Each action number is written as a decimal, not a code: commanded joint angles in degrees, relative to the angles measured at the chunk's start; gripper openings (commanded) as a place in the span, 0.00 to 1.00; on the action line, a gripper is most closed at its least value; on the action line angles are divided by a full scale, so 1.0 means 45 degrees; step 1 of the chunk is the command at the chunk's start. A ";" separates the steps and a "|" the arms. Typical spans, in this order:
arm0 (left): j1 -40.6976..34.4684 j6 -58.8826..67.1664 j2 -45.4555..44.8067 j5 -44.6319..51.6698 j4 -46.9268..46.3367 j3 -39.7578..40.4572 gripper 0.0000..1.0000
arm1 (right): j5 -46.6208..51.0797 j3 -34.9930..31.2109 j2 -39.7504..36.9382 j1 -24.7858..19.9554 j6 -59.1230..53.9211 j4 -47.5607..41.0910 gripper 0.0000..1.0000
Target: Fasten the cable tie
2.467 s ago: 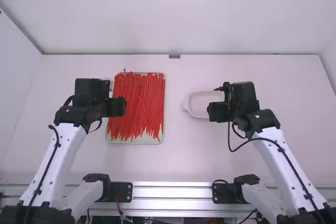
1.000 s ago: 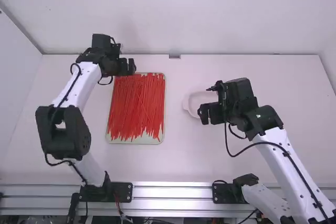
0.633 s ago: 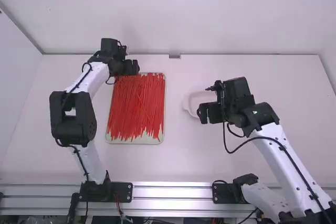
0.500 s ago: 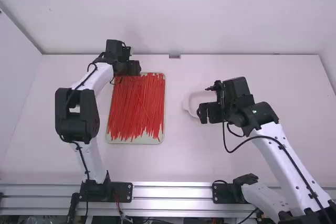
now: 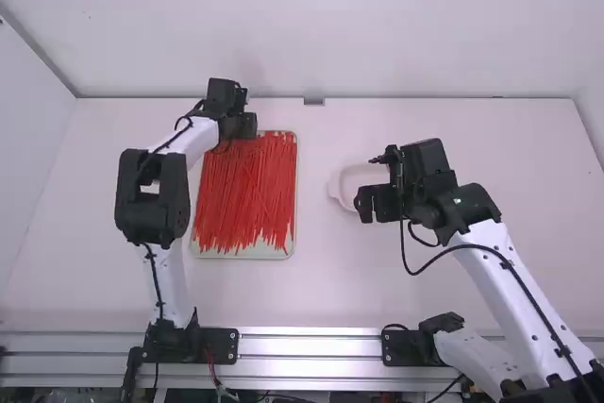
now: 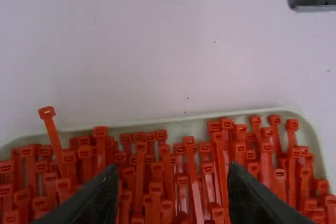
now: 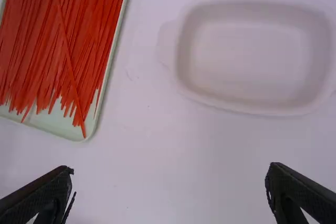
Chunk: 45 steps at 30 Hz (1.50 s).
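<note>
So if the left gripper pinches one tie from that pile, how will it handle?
Probably floppy: each tie is a long thin strip, so its tail should sag. Likely very light too. They lie packed and overlapping in the tray, so the left gripper may drag neighbours along.

Bright, even, diffuse light washes the white counter (image 5: 311,271). Only faint, soft-edged shadows lie beside the tray (image 5: 245,254) and the pale dish (image 7: 252,51).
</note>
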 commanded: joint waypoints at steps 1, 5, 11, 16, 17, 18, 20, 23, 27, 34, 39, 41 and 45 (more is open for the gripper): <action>0.0034 -0.0024 0.0471 -0.0170 0.0000 0.0282 0.52 | -0.0141 0.0413 0.0068 -0.0087 0.0078 -0.0044 0.98; -0.0005 -0.0029 0.0787 -0.0160 0.0219 0.0282 0.51 | -0.0170 0.0413 0.0068 -0.0107 0.0073 -0.0049 0.98; -0.0024 -0.0029 0.0967 -0.0165 0.0141 0.0277 0.49 | -0.0160 0.0413 0.0068 -0.0073 0.0073 -0.0049 0.98; -0.0024 -0.0029 0.1107 -0.0146 0.0092 0.0277 0.47 | -0.0165 0.0413 0.0068 0.0000 0.0073 -0.0039 0.98; -0.0024 -0.0034 0.1107 -0.0165 0.0058 0.0277 0.47 | -0.0160 0.0413 0.0068 0.0015 0.0068 -0.0039 0.98; -0.0024 -0.0024 0.1107 -0.0170 0.0039 0.0277 0.46 | -0.0151 0.0413 0.0068 0.0024 0.0068 -0.0039 0.98; -0.0024 -0.0029 0.1107 -0.0165 0.0029 0.0272 0.45 | -0.0160 0.0413 0.0068 0.0015 0.0073 -0.0039 0.98; -0.0024 -0.0034 0.1112 -0.0160 0.0044 0.0277 0.45 | -0.0165 0.0413 0.0068 -0.0087 0.0073 -0.0049 0.98; -0.0024 -0.0029 0.1112 -0.0165 -0.0005 0.0272 0.45 | -0.0160 0.0413 0.0068 -0.0262 0.0073 -0.0087 0.98; 0.0049 -0.0039 0.1224 -0.0160 0.0160 0.0272 0.44 | -0.0170 0.0413 0.0068 -0.0306 0.0068 -0.0185 0.98; 0.0049 -0.0034 0.1268 -0.0131 0.0102 0.0272 0.43 | -0.0170 0.0413 0.0068 -0.0325 0.0068 -0.0185 0.98; 0.0049 -0.0039 0.1268 -0.0165 0.0175 0.0272 0.43 | -0.0165 0.0413 0.0068 -0.0330 0.0078 -0.0189 0.98; 0.0049 -0.0039 0.1268 -0.0160 0.0131 0.0272 0.40 | -0.0170 0.0413 0.0068 -0.0330 0.0068 -0.0180 0.98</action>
